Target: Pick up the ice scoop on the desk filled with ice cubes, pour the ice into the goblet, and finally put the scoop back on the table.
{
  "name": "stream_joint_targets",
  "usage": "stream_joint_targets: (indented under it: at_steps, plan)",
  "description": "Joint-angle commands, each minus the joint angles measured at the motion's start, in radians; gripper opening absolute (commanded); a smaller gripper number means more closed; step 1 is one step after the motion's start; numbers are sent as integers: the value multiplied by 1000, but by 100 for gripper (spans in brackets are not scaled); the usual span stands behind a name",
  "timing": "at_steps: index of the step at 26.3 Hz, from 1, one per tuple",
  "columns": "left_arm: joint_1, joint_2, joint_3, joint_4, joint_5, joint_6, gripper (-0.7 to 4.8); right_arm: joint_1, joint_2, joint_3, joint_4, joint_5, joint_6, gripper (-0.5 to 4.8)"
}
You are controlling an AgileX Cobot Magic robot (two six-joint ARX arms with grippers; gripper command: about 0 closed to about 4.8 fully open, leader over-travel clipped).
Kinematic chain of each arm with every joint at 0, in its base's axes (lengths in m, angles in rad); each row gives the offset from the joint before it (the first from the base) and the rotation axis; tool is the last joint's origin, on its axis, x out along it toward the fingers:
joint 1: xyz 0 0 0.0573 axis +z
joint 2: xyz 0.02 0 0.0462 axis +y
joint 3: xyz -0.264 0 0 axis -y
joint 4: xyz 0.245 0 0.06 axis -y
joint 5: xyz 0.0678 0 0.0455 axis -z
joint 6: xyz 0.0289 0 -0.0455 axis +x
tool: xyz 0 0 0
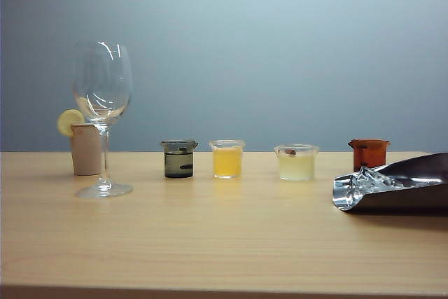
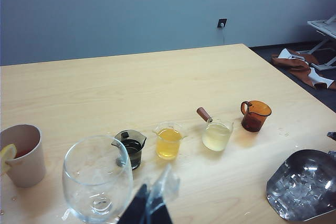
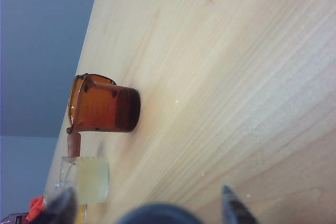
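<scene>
1. The wide, flat bench (image 1: 210, 236) of light beige wood carries everything here.
2. The big shiny silver metal ice scoop (image 1: 399, 183) lies on the bench at the far right of the exterior view. Its slanted mouth faces the middle of the bench.
3. The tall clear goblet (image 1: 103, 89), with a round bowl, thin stem and round foot, stands upright on the left, well apart from the scoop. Its bowl looks empty.
4. A short beige cup (image 1: 86, 148) with a yellow lemon slice (image 1: 69, 121) on its rim stands just behind the goblet.
5. Four small cups stand in a row between the goblet and the scoop: a dark smoky cup (image 1: 178, 158), a clear cup of orange drink (image 1: 227, 158), a clear cup of pale yellow drink (image 1: 296, 162) and a brown-orange cup (image 1: 368, 153).
6. The small clear ice cubes (image 1: 371, 181) sit piled inside the scoop, near its mouth.
7. The left gripper (image 2: 149, 208) hangs above the bench beside the goblet. Only its dark tip shows, with something clear and shiny at it, but it is shut and holds nothing.
8. The right gripper (image 3: 149, 205) is low over the bench near the brown-orange cup. Its two fingers (image 3: 233, 208) stand wide apart and hold nothing.
</scene>
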Motion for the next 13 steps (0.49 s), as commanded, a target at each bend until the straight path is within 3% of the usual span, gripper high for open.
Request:
stream_joint_targets:
  at_steps: [1, 3, 9, 13]
  plan:
    - [2, 4, 3, 12, 2, 3, -5, 0, -3, 3, 19, 1, -6, 354]
    - [2, 4, 3, 12, 2, 3, -5, 0, -3, 3, 19, 2, -6, 272]
    - [2, 4, 3, 12, 2, 3, -5, 0, -3, 3, 18, 2, -6, 259]
    - [2, 4, 3, 12, 2, 3, -5, 0, -3, 3, 18, 2, -18, 147]
